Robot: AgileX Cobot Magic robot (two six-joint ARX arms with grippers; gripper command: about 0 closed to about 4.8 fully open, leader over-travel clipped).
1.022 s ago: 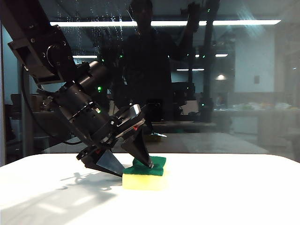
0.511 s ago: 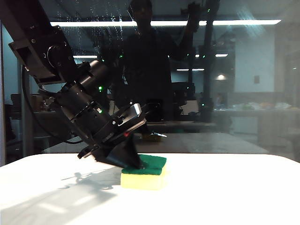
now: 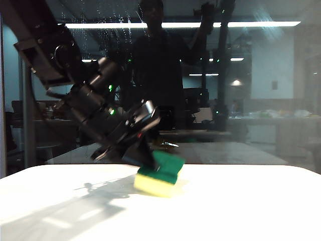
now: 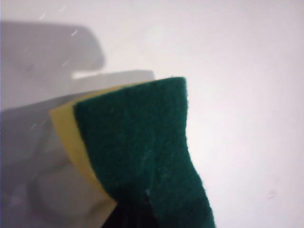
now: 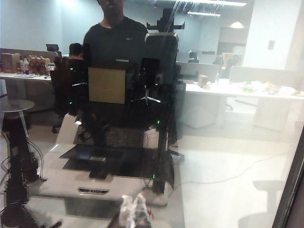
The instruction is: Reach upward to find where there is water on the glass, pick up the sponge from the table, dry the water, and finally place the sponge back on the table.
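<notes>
While the black left claw (image 3: 146, 161) leans down from the left, it is clenched on the left end of a small yellow foam sponge with a dark green scouring top (image 3: 161, 174). Tilted, the sponge has its gripped end raised and its lower yellow edge at the wide white bench (image 3: 241, 206); whether that edge touches is unclear. Behind, a dark reflective glass pane (image 3: 261, 100) carries whitish water streaks (image 3: 100, 25) near its top. Facing the glass, the right claw (image 5: 134, 212) shows only blurred pale tips; it is shut on nothing.
</notes>
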